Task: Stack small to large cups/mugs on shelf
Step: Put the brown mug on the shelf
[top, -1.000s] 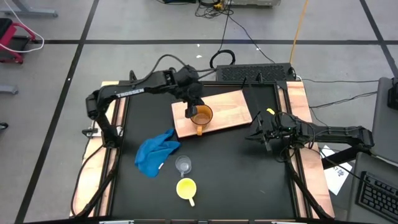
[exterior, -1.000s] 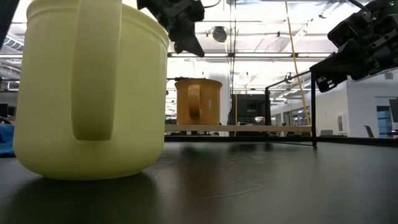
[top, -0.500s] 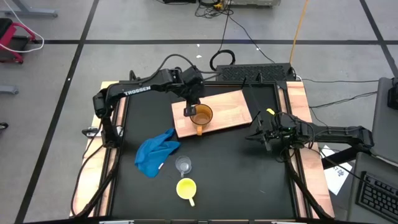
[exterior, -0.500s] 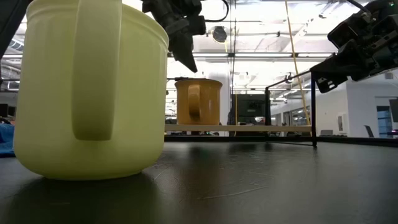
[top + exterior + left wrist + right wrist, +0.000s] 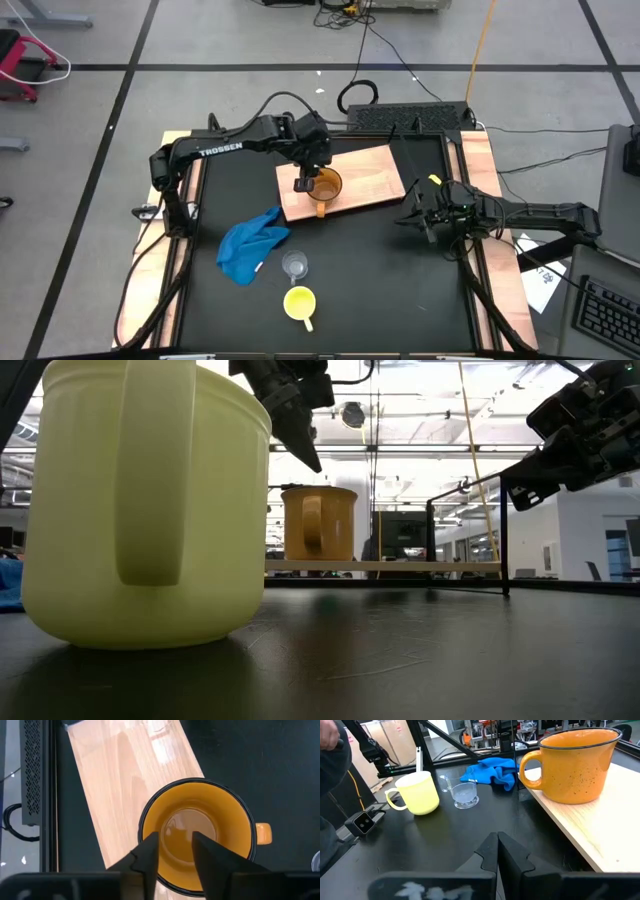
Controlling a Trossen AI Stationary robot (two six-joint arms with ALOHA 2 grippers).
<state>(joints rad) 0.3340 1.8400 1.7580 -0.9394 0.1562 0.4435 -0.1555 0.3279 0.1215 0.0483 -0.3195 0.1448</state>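
The orange-brown mug point(image 5: 322, 187) stands upright on the light-wood shelf board point(image 5: 370, 175), its handle point(image 5: 263, 833) pointing toward the near edge. My left gripper point(image 5: 175, 842) hovers open above the mug's mouth, clear of the rim in the low view point(image 5: 305, 455). The clear cup point(image 5: 294, 265) and the yellow mug point(image 5: 299, 302) stand on the black table near the front. My right gripper point(image 5: 497, 845) waits shut at the table's right side point(image 5: 420, 218), holding nothing.
A crumpled blue cloth point(image 5: 250, 248) lies left of the clear cup. A black perforated metal box sits past the board at the far edge. Bare black tabletop lies between the board and my right gripper.
My left gripper has shifted a little toward the near edge and come down slightly, ending over the orange-brown mug. The mug has stayed in place on the board.
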